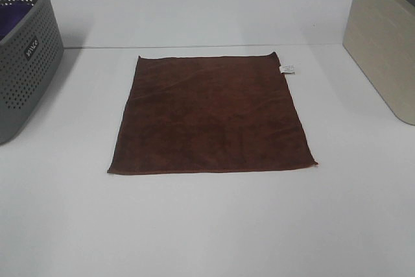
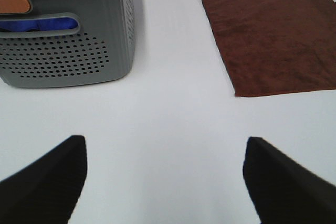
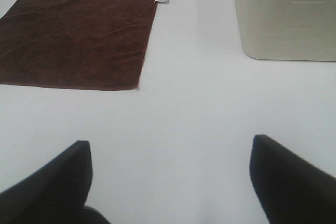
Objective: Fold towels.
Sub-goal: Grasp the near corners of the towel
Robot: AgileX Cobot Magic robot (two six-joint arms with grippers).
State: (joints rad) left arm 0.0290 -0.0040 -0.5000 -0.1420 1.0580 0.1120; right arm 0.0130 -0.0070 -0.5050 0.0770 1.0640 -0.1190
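Reddish-brown towel (image 1: 211,116) flat, unfolded, middle of tabletop (image 1: 207,238). Jaws apart, empty: left gripper (image 2: 165,145), right gripper (image 3: 170,142), both short of towel. Risk: thin cloth lies flush, pinch may miss or drag it; uneven lift skews fold.

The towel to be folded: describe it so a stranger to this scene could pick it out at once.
On the white table, between the grey basket and the beige bin, the towel lies spread flat. It is a dark reddish-brown square with a white tag at one corner, unlike the basket's purple cloth.
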